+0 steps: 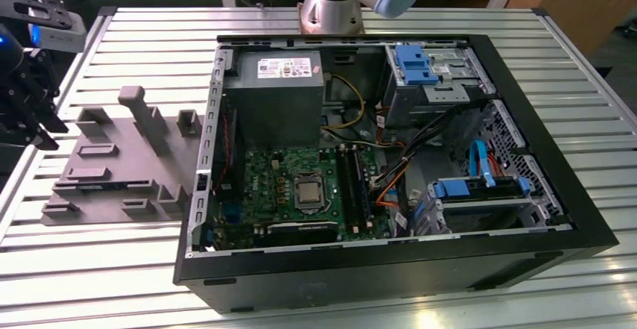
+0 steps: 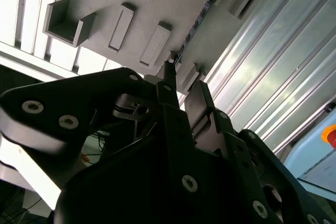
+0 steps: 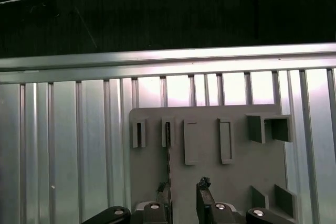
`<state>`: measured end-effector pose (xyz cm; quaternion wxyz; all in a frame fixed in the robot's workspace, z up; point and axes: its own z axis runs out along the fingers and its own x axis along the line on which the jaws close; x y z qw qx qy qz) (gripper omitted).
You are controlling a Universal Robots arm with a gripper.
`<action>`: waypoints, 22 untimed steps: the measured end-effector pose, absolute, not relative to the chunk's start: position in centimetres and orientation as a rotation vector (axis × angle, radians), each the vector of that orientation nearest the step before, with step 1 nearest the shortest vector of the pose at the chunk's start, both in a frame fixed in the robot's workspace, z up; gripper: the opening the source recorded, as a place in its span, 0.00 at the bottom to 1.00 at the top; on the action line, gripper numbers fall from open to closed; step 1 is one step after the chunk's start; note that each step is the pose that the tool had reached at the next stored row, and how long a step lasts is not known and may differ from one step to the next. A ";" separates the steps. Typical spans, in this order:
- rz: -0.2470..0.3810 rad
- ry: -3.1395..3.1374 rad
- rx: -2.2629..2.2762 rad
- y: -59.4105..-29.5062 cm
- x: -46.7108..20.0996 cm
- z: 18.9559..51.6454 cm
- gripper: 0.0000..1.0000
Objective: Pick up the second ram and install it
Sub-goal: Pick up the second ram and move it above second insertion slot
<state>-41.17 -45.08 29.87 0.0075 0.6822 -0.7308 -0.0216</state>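
Status: gripper [image 3: 184,188] is open, nothing clamped. The second ram [image 3: 168,156] stands on its long edge in the grey fixture [image 3: 236,182], far end tucked into a slotted post [image 3: 167,132]. My read: the fixture stands it up like this so both flat faces are free for a pinch.

I have the wrist squared to the stick, finger faces parallel to the board, which is why the first wrist view shows it edge-on as a thin dark line. The stick runs into the gap between the fingers, right next to one finger [image 3: 161,195], with the other finger [image 3: 205,195] standing apart from it. I can't tell if the near one touches, or whether the tips are level with its top edge or above it.

In the exterior view the fixture lies on the slatted table [image 1: 130,269] just beside the open PC case [image 1: 398,277]. The case lies on its side, I'd say so the green motherboard [image 1: 264,187] faces up for insertion.
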 end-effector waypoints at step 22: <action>-0.069 -2.276 2.140 -45.7 -41.2 26.5 0.35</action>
